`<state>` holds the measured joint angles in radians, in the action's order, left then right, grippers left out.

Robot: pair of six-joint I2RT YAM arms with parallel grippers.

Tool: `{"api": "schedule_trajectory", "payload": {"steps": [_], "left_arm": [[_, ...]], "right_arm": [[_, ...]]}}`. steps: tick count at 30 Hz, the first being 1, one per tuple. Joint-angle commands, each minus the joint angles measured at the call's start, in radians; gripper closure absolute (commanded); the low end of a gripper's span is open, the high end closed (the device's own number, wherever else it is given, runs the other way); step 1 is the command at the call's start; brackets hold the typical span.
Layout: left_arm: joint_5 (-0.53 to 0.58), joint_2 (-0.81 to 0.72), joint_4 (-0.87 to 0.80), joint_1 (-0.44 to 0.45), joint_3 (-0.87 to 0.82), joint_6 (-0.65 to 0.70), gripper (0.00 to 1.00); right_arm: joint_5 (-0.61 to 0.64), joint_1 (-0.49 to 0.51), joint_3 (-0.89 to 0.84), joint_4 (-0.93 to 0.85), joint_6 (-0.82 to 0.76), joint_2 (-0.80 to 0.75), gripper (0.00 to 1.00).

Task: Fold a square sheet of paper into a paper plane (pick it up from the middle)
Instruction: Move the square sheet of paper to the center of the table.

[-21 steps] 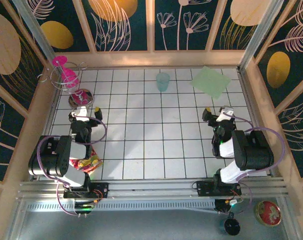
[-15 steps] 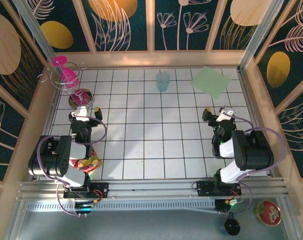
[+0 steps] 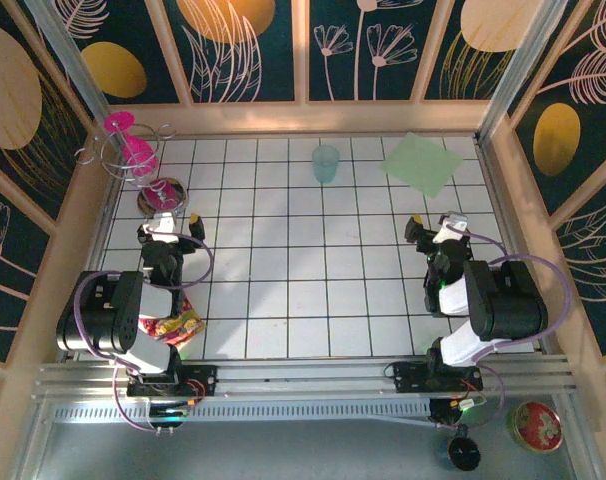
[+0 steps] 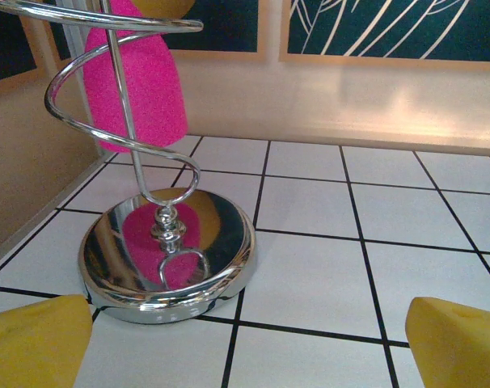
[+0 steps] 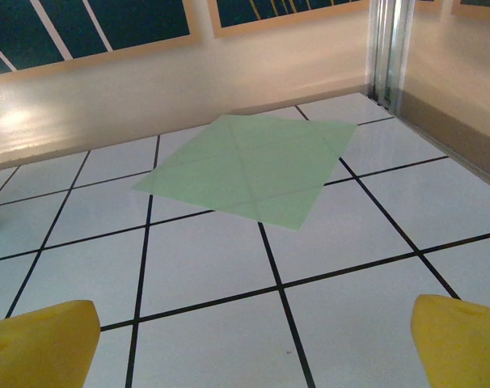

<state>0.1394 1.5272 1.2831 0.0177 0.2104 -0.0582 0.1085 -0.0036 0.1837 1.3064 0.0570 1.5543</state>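
The square sheet of paper (image 3: 421, 163) is light green and lies flat on the white tiles at the far right, near the back wall. In the right wrist view the tile joints show faintly through the sheet (image 5: 249, 166), about two tiles ahead of my right gripper (image 5: 249, 347). That gripper (image 3: 435, 225) is open and holds nothing, its yellow fingertips (image 5: 455, 339) spread wide low over the tiles. My left gripper (image 3: 172, 224) is at the left side, far from the sheet. It is open too (image 4: 245, 347), with bare tile between its fingertips (image 4: 35, 343).
A chrome spiral stand (image 4: 166, 250) holding a pink piece (image 3: 133, 150) stands just ahead of the left gripper. A pale teal cup (image 3: 326, 163) sits at the back centre. A snack packet (image 3: 173, 325) lies by the left arm's base. Wooden walls (image 3: 303, 115) ring the table.
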Motion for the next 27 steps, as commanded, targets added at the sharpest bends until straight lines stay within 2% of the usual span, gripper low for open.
{"api": "schedule_trajectory", "payload": {"steps": [1,6,9,11,13,15,18,20,24,27], "left_arm": [[-0.002,0.01,0.045,-0.009,0.016,-0.017,0.01],[0.013,0.008,0.07,-0.009,-0.001,-0.023,0.01],[0.034,-0.011,0.175,-0.007,-0.061,-0.034,0.01],[0.069,-0.045,0.215,-0.008,-0.102,-0.044,0.01],[0.098,-0.116,0.181,-0.009,-0.119,-0.054,0.01],[0.117,-0.218,0.051,-0.008,-0.108,-0.073,0.01],[0.13,-0.349,-0.176,-0.008,-0.056,-0.14,0.01],[0.113,-0.409,-0.259,-0.008,-0.038,-0.186,0.01],[0.138,-0.516,-0.502,-0.008,0.031,-0.404,0.01],[0.095,-0.553,-0.695,-0.009,0.11,-0.475,0.01]], "right_arm": [[0.02,-0.009,0.019,0.052,-0.018,0.009,0.01],[0.024,-0.006,0.017,0.058,-0.019,0.009,0.01],[0.075,0.003,0.019,0.023,-0.016,-0.02,0.01],[0.062,0.013,0.015,0.038,-0.04,-0.029,0.01],[0.083,0.032,0.009,0.04,-0.051,-0.039,0.01],[0.174,0.049,0.035,-0.058,-0.043,-0.099,0.01],[0.203,0.05,0.124,-0.29,-0.029,-0.204,0.01],[0.213,0.05,0.192,-0.424,0.001,-0.244,0.01],[0.157,0.052,0.334,-0.679,0.118,-0.279,0.01],[0.103,0.053,0.427,-0.821,0.23,-0.268,0.01]]}}
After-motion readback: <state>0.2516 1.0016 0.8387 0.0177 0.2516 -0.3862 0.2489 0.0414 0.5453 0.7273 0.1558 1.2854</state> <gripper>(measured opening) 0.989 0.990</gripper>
